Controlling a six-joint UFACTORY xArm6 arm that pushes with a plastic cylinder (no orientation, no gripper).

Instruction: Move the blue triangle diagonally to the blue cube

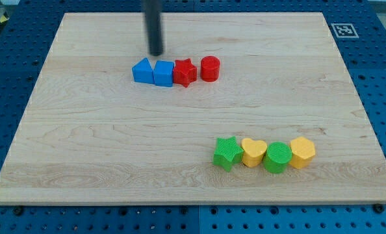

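Note:
The blue triangle (141, 71) lies on the wooden board in the upper left-centre of the view. The blue cube (164, 73) sits right beside it on its right, touching it. My tip (156, 53) is at the end of the dark rod that comes down from the view's top. It stands just above the seam between the two blue blocks, a small gap away from both.
A red star (184, 72) touches the blue cube's right side, and a red cylinder (210, 68) stands just right of it. At the lower right lies a row: green star (228, 153), yellow heart (253, 153), green cylinder (277, 156), yellow hexagon (302, 152). The board's edge (180, 205) runs along the bottom.

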